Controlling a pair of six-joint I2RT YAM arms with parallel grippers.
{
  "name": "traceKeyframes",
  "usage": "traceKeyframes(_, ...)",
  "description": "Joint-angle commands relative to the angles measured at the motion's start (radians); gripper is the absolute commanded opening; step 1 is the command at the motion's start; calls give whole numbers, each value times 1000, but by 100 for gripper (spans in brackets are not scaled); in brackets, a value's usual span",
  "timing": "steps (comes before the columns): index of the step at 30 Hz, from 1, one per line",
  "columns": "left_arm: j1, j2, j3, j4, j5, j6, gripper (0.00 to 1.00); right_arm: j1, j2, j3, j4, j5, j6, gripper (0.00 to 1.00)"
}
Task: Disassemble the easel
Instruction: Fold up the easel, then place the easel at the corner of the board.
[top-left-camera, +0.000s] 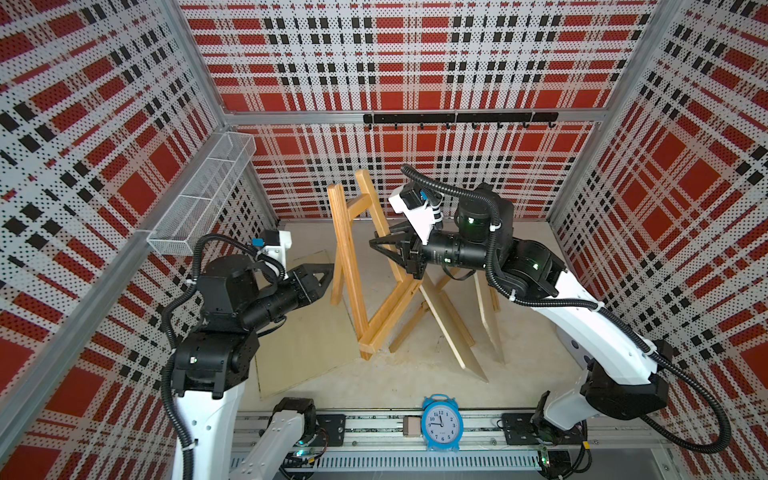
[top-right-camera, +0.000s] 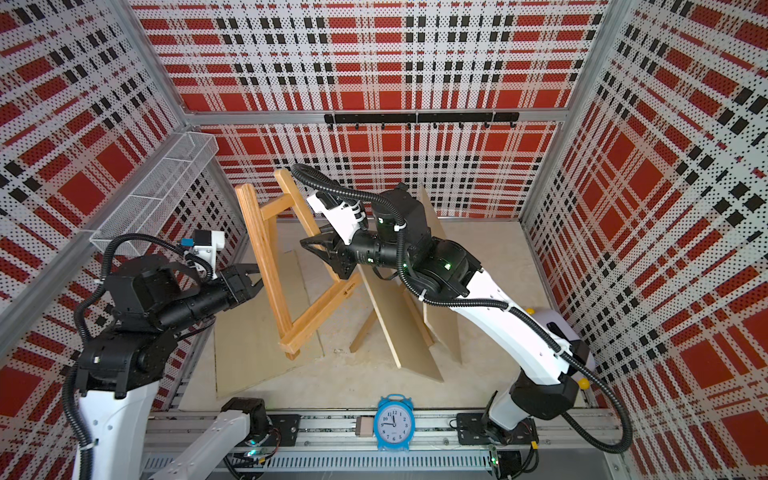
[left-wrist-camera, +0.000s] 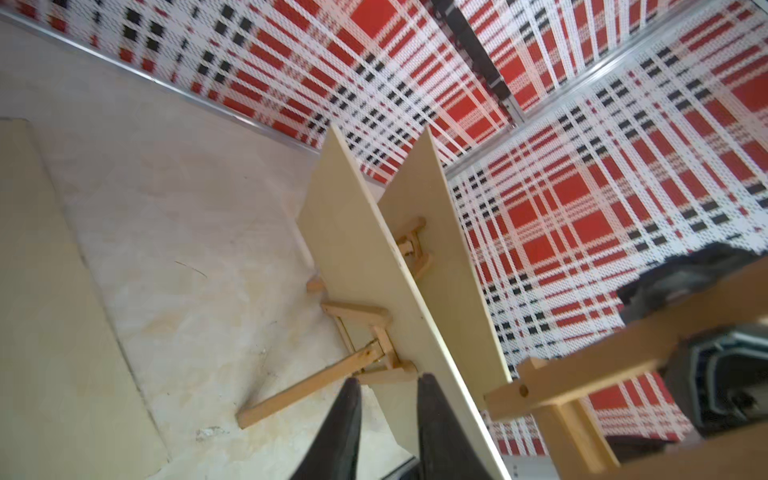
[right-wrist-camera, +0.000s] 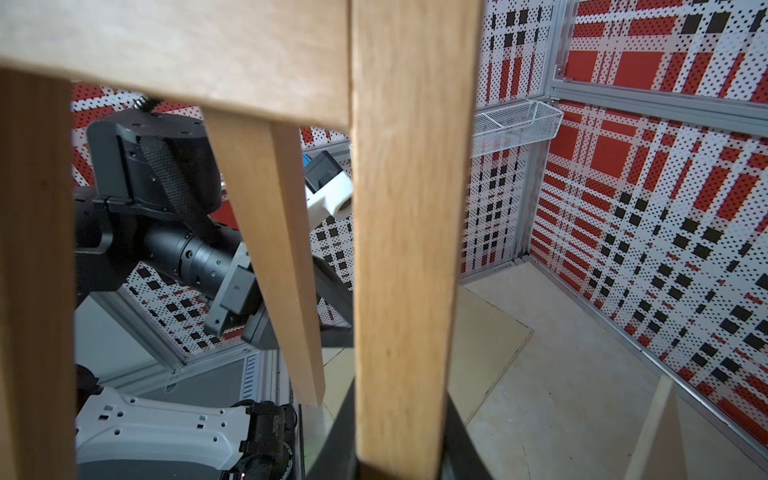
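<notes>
The easel (top-left-camera: 348, 266) is a light wooden frame, tilted and lifted off the floor, seen in both top views (top-right-camera: 268, 270). My right gripper (top-left-camera: 399, 249) is shut on its right rail; the right wrist view shows that rail (right-wrist-camera: 407, 208) filling the space between the jaws of this gripper (right-wrist-camera: 399, 457). The easel's loose rear leg (top-left-camera: 337, 282) hangs on the left side. My left gripper (top-left-camera: 328, 272) hovers just beside that leg. In the left wrist view its jaws (left-wrist-camera: 386, 380) stand apart with nothing between them, and the frame (left-wrist-camera: 582, 370) passes beside them.
Two pale boards (top-left-camera: 449, 328) (top-left-camera: 490, 320) lean on small wooden stands (left-wrist-camera: 361, 328) under and right of the lifted frame. A flat board (top-left-camera: 299, 345) lies on the floor at the left. A blue alarm clock (top-left-camera: 441, 423) stands at the front rail. A wire basket (top-left-camera: 203, 195) hangs on the left wall.
</notes>
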Motion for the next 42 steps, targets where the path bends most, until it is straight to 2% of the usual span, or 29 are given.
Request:
traceKeyframes(1,-104,9,-4,119,-58,-54,28,0,19,41,145,18,49,8)
traceKeyframes(5,-205,40,-3,172,-82,-76,28,0,41,39,173,76,53,7)
traceKeyframes(9,-265,83,-4,248,-63,-110,29,0,55,30,196,128,47,7)
traceKeyframes(13,-300,124,-3,351,-11,-153,32,0,59,17,214,174,28,7)
traceKeyframes(16,-293,152,45,277,-33,-101,32,-6,52,14,231,169,21,7)
traceKeyframes(20,-200,164,149,17,-179,9,34,-54,14,19,270,116,45,7)
traceKeyframes(23,-59,138,185,-121,-294,58,41,-120,-21,34,293,82,73,7)
traceKeyframes(27,134,129,263,-193,-301,118,50,-188,-39,131,223,137,-12,8)
traceKeyframes(30,219,183,346,-255,-277,172,50,-258,-35,229,111,233,-72,8)
traceKeyframes(35,267,261,386,-229,-233,192,50,-517,-15,337,-113,274,-30,7)
traceKeyframes(42,282,407,460,-124,-191,183,50,-870,-51,156,-172,279,25,7)
